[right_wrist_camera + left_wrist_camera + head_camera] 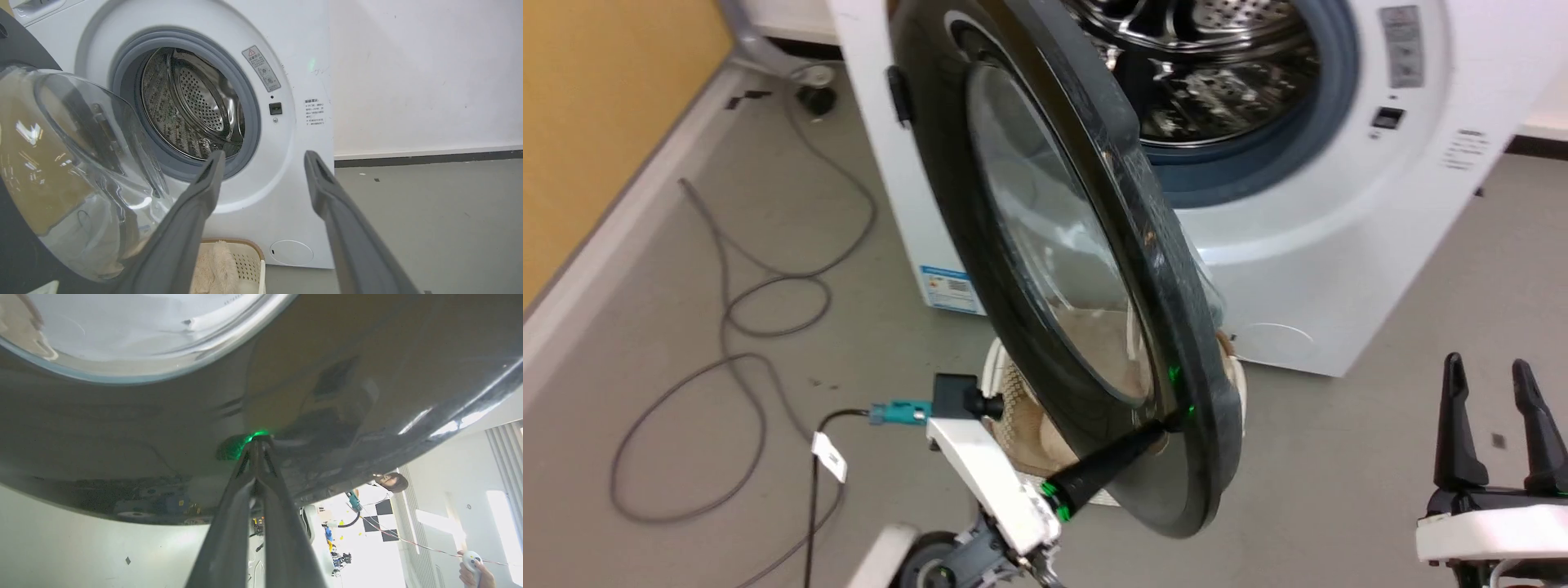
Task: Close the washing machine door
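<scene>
Left fingers [1111, 461], pinched together at lower centre, touch the rim of the round glossy black door [1045, 237]; push steadily inward without slipping; right fingers [1458, 433] spread, empty.

Stickers [261, 68] on the washing machine [294, 196] are unreadable.

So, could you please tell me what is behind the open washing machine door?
A white woven basket stands on the floor with something pale and plush inside. The washing machine door covers the rest.
</scene>
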